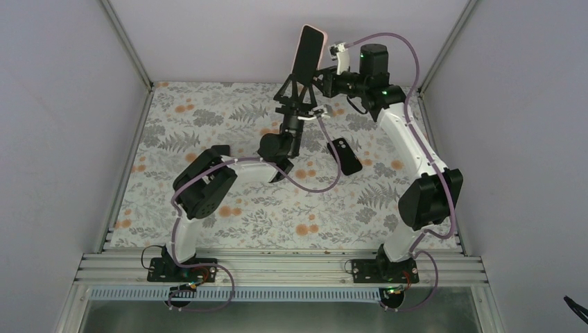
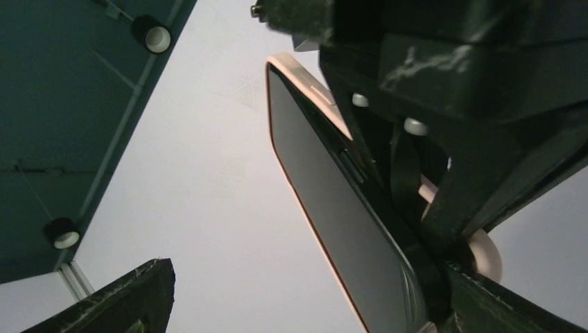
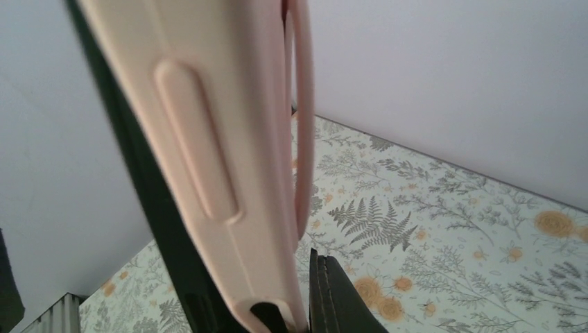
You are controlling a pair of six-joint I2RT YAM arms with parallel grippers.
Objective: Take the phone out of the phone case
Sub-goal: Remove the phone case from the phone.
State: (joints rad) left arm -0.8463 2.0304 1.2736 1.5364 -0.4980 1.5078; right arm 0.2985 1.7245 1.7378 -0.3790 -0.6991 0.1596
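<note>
The phone (image 1: 306, 57), inside its pink phone case (image 1: 320, 32), is aloft and near upright above the middle of the worktop's (image 1: 208, 208) far edge, w/ the left gripper under it. The case seems fully on, so removal is judged not yet begun.

The right gripper (image 1: 324, 76) comes in from the far-right side. On the right wrist cam one finger (image 3: 340, 298) sits against the case back by the ring loop (image 3: 303, 139). The other finger is hidden, so the jaws read as narrow, pinching phone + case through the thickness.

The left gripper (image 1: 299, 97) is just below w/ jaws wide. On its wrist cam one finger (image 2: 132, 298) is well apart from the screen (image 2: 326, 208), and the phone's lower end is near the other finger.

To do this step well, probably:
- R grip needs to be firm, ideally on the case only. Clamping through the glass locks the phone in.
- L should start at a corner and peel the lip back, not along the side w/ the moulded button cover (image 3: 194, 146).
- Press on the rim, not mid-screen.
- Work lower over the worktop, since a slip from up here means a drop.

A small black object (image 1: 344, 155) lies on the worktop left of centre and is not involved.
</note>
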